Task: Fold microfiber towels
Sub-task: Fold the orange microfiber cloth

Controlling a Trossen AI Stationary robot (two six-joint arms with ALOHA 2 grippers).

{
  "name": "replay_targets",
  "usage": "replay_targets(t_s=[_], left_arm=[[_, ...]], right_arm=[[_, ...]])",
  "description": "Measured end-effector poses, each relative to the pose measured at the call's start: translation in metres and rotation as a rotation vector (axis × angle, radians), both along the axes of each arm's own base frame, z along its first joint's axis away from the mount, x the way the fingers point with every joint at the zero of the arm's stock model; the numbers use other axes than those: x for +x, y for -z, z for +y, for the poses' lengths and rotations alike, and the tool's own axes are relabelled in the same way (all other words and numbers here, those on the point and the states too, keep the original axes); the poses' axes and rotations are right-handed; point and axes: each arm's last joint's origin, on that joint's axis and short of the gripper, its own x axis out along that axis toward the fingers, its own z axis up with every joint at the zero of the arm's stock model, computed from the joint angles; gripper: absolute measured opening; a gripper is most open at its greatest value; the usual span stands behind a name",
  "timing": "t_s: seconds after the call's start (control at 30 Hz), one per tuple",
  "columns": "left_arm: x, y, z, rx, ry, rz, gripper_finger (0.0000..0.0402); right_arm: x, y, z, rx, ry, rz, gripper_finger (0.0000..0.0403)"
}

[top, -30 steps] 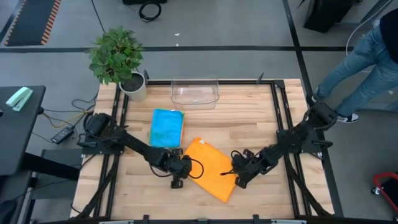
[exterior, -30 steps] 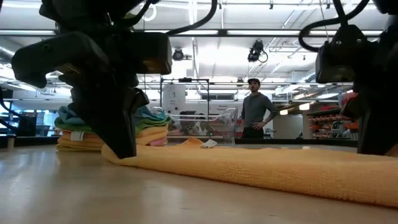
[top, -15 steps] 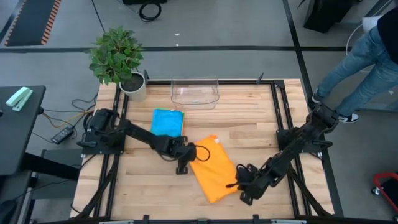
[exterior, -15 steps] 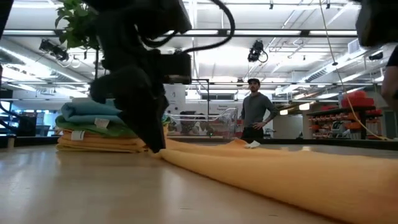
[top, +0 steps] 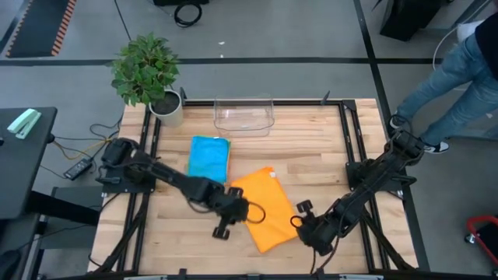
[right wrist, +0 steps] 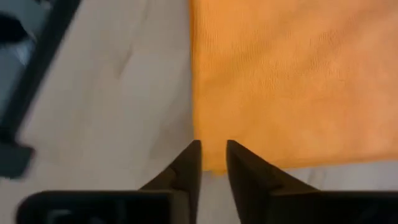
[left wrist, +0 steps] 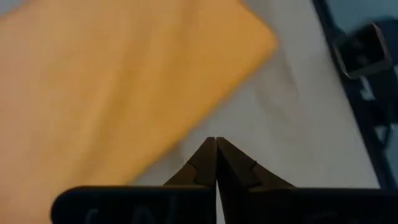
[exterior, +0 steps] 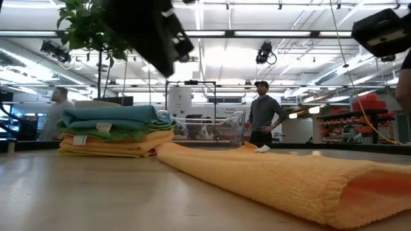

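My right gripper [right wrist: 212, 163] just parted, let go partly folded orange microfiber towel [top: 261, 208]; it lies mid-table beside blue-topped folded towel stack [top: 208, 158]. My left gripper [left wrist: 216, 163] pressed together, empty. Fold looks unfinished; another fold next.

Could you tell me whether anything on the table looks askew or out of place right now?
Only the orange towel: it lies partly folded but turned at an angle to the table's edges, while the stack of folded towels sits nearly square. Neither the left hand nor the right hand holds it. Nothing looks spilled or damaged.
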Motion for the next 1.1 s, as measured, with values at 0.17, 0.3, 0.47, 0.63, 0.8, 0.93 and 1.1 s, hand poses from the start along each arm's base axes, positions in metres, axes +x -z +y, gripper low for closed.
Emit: replay_targets(t_s=[0.17,0.3,0.47,0.63,0.8,0.93,1.1], left_arm=[[-0.013,0.001,-0.031,0.017,0.078,-0.023,0.0046],[-0.022,0.006,-0.051,0.011,0.135,-0.063,0.0095],[-0.017,0.014,-0.081,0.025,0.293,-0.294,0.0173],[-0.004,0.035,-0.095,0.224,0.302,-0.426,0.0227],[0.022,0.059,-0.098,0.286,0.261,-0.397,0.0238],[0.04,0.067,-0.105,0.285,0.246,-0.403,0.0226],[0.051,0.076,-0.112,0.285,0.241,-0.379,0.0202]], right_arm=[[-0.006,0.012,-0.006,-0.1,-0.16,0.015,0.0135],[-0.013,0.027,-0.012,-0.152,-0.244,0.03,0.0161],[-0.019,0.039,-0.013,-0.199,-0.346,-0.016,0.0165],[-0.026,0.052,-0.016,-0.285,-0.427,-0.072,0.0165],[-0.03,0.063,-0.02,-0.284,-0.484,-0.118,0.0165],[-0.03,0.064,-0.019,-0.289,-0.532,-0.153,0.0165],[-0.027,0.063,-0.016,-0.284,-0.556,-0.2,0.0164]])
